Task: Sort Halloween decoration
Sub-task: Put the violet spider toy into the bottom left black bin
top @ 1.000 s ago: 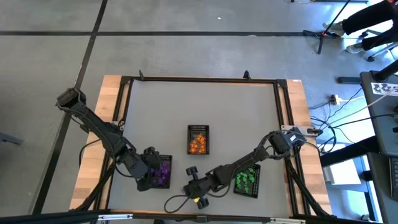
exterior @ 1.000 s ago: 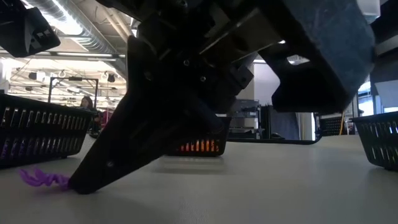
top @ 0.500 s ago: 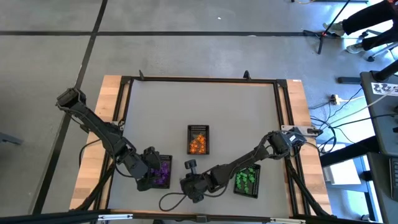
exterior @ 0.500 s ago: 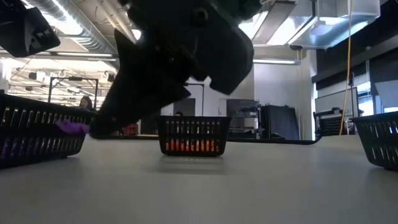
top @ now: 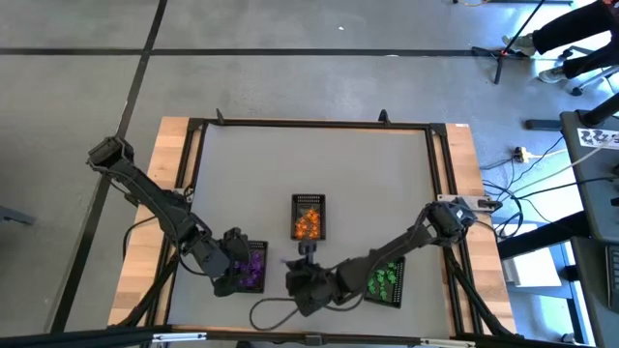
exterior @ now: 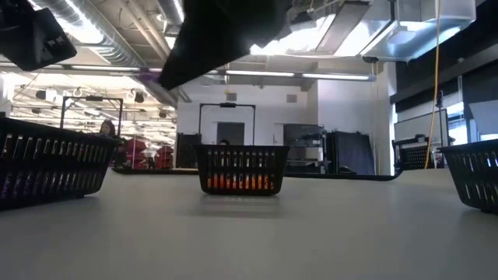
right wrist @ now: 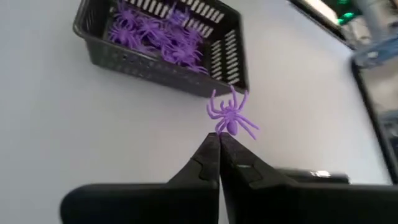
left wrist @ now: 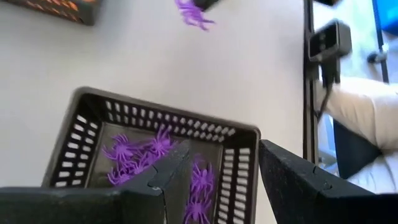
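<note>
Right hand (right wrist: 219, 138), low in the middle of the high view, is pinched on a purple spider (right wrist: 231, 116), its fingertips closed on the spider's rear and the toy raised clear of the bench (top: 319, 159). In the low view a fleck of purple shows at the upper left under the dark arm.

Room first: grey floor with dark seams fills the top of the high view; cables and equipment crowd its right edge. The low view looks across the bench into a lit hall with ceiling ducts and racks.

The bench is a grey sheet in a black frame, with wooden strips at left and right. Three black trays sit on its lower half. The left tray (top: 250, 267) holds purple spiders (left wrist: 134, 152); the middle tray (top: 309, 217) holds orange trinkets (top: 308, 226); the right tray (top: 386, 280) holds green trinkets (top: 384, 278).

Left hand (left wrist: 214, 180) hangs over the near wall of the left tray, at the lower left of the high view, its fingers spread apart and grasping nothing.

The held spider is between the left and middle trays, near the left tray's corner.
</note>
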Robot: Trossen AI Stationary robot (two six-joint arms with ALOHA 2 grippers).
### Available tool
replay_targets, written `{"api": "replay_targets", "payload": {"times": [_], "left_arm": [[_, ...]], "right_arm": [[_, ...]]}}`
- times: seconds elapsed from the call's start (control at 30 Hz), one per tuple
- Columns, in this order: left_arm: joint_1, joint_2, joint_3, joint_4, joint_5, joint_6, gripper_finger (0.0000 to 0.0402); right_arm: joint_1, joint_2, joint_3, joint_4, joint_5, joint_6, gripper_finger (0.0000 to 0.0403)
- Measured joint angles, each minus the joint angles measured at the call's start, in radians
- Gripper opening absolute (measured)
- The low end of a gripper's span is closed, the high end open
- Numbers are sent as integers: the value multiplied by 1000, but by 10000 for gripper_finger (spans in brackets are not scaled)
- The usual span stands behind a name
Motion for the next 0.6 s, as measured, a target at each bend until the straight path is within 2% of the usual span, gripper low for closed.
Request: {"api": "replay_targets", "payload": {"times": [0.1, 0.27, 0.33, 0.6], "left_arm": [[0, 0, 0, 25, -69, -58, 174], [3, 0, 0, 145, -316, -204, 174], [17, 0, 0, 183, -379, -255, 174], [99, 28, 0, 229, -373, -323, 174]], "right_arm": [[21, 0, 0, -49, 76, 37, 0], [37, 0, 0, -84, 137, 90, 0], [37, 0, 0, -84, 156, 90, 0], [20, 0, 0, -78, 190, 85, 0]]}}
